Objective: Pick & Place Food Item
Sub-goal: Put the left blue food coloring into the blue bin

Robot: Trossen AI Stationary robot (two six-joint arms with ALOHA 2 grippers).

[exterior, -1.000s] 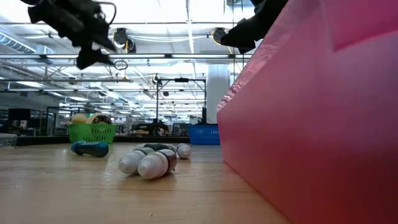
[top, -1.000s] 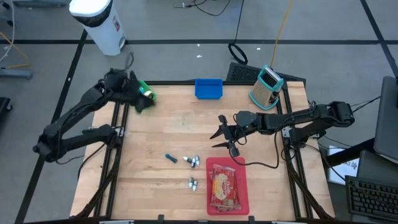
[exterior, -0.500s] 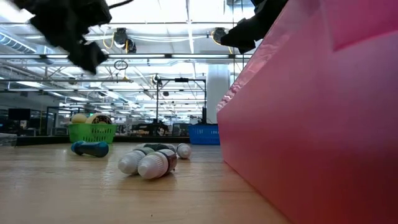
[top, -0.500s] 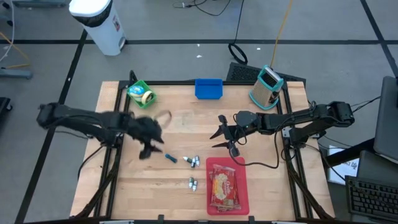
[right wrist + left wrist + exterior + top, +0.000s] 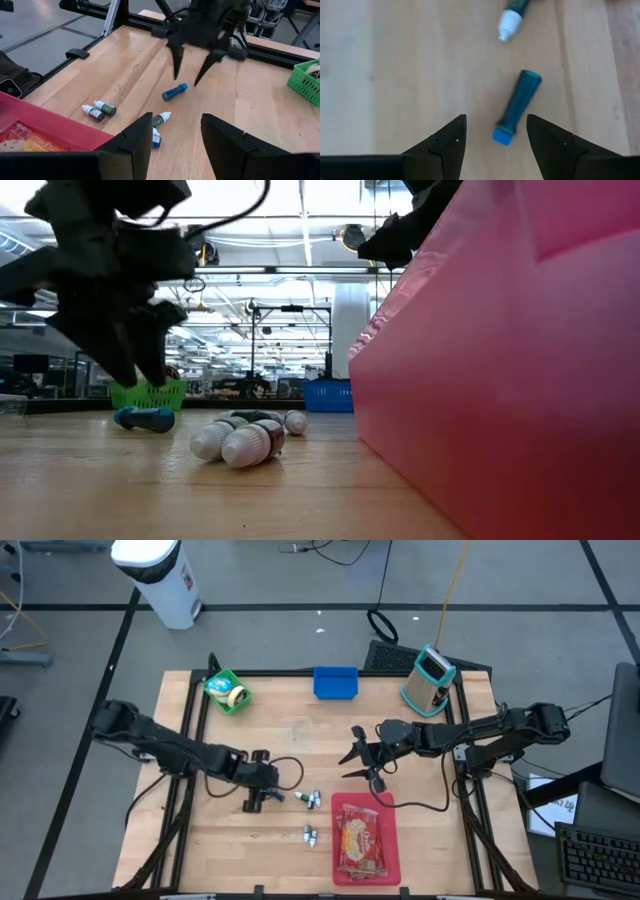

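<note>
From above, the left tool hangs over the wooden tabletop, hiding what lies under it; its wrist view shows its fingers apart, empty, above the small blue capped tube. The right tool waits mid-table, fingers spread and empty, and its wrist view catches the tube just below the left tool's tips. The packaged food item lies in the red rectangular tray; the low view shows the tray's wall and the white-capped little bottles.

left gripper | swung from green basket | apparently above blue tube
</note>
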